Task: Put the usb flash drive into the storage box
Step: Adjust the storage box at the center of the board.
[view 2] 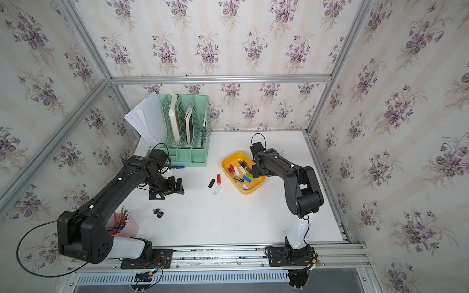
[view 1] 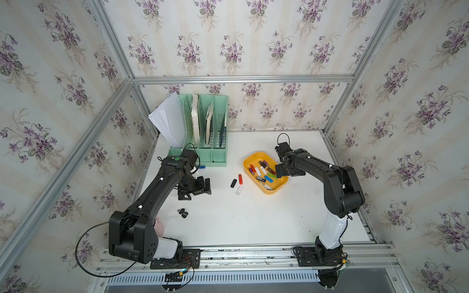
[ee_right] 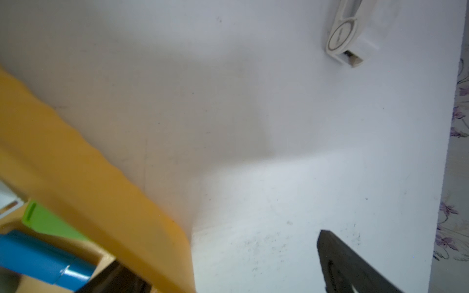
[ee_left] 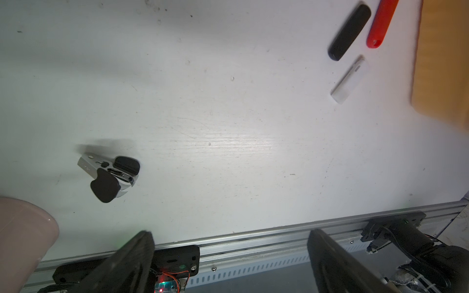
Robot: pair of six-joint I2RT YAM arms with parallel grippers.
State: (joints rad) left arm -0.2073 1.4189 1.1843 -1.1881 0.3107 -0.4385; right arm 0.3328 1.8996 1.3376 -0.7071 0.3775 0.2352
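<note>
The box [view 1: 279,186] lies right of the desk's [view 1: 253,223] middle, with a jumble of coloured drives [view 1: 268,178] inside. Three more lie on the desk near the box's left rim: a black drive [view 1: 233,183] and a red drive [view 1: 240,179] side by side, and a clear drive [view 1: 239,190] nearer the front edge. The right gripper [view 1: 288,173] hovers at the box's right rim, fingers wide and empty. The left gripper [view 1: 196,190] hangs toward the left edge, also wide and empty. A white drive [ee_right: 350,35] lies apart from the box, its round mark too blurred to read.
</note>
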